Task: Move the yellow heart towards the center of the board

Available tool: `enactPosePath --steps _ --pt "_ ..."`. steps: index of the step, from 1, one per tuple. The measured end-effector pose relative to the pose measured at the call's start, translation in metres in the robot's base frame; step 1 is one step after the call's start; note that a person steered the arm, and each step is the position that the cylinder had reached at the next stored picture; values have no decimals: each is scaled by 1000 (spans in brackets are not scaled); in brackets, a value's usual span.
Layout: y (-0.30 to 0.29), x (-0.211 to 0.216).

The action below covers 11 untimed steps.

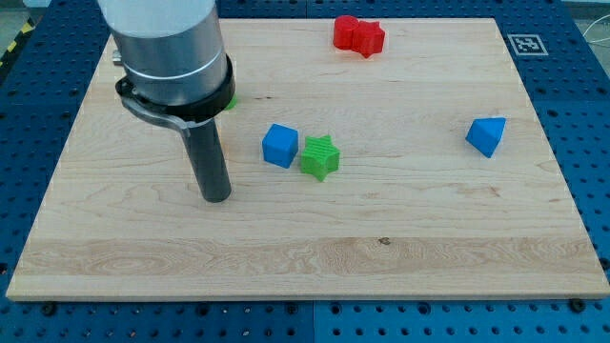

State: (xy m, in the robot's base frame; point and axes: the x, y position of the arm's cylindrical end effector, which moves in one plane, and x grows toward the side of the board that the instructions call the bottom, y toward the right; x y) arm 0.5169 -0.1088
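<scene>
Arm is coming down from the view's top left, its wide grey body w/ a black ring standing upright over the counter. Dark rod is hanging straight below it, and my tip is resting on the wood, left of centre. No gripper on this rig, so there's no open/closed state to tell; just the rod.

Yellow heart: not showing anywhere; can't tell where it is. A sliver of green is peeking out at the ring's right edge, shape hidden by the arm.

Going right: blue cube is sitting near the tip, to its right and a bit higher in view. Green star is just beside the cube, on its right, looking to be touching. Red block, lumpy shape, is lying near the top edge, right of centre. Blue block, wedge-like, is sitting well apart toward the view's right.
</scene>
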Motion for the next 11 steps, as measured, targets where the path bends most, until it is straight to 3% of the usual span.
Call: enactPosePath --steps 3,5,11 --pt "-38 21" --pt "-74 -15" --pt "-63 -23"
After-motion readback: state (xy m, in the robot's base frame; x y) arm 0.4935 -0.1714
